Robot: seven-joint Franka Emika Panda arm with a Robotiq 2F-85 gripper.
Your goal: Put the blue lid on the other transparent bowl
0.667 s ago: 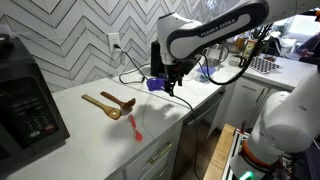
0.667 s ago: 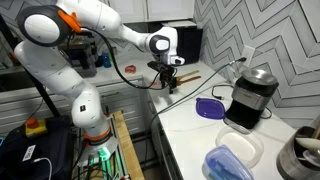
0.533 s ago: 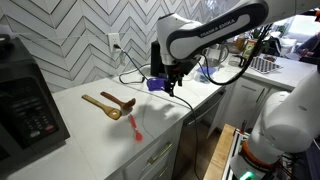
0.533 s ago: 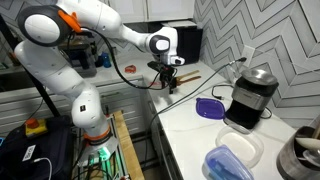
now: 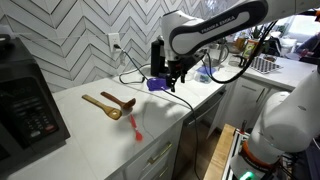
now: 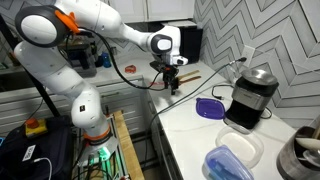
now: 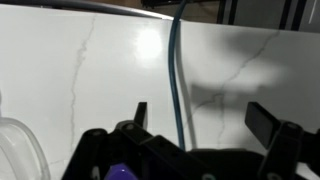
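The blue lid (image 6: 226, 162) lies on a transparent bowl at the near end of the white counter (image 6: 185, 125) in an exterior view. A second transparent bowl (image 6: 250, 148) stands right beside it. My gripper (image 6: 172, 84) hangs open and empty over the far part of the counter, well away from the lid. It also shows in an exterior view (image 5: 172, 84). In the wrist view my gripper (image 7: 200, 118) has its fingers spread over bare marble, and a clear bowl's rim (image 7: 15, 150) shows at the lower left.
A darker purple-blue squat object (image 6: 210, 107) sits by a black and silver appliance (image 6: 250, 98); it also shows in an exterior view (image 5: 155, 84). Wooden spoons (image 5: 108, 104) and a small red utensil (image 5: 136, 128) lie on the counter. A blue cable (image 7: 175, 70) crosses the marble. A black appliance (image 5: 25, 105) stands at one end.
The arm has shifted very slightly; the gripper stays open and empty. Nothing on the counter has moved.
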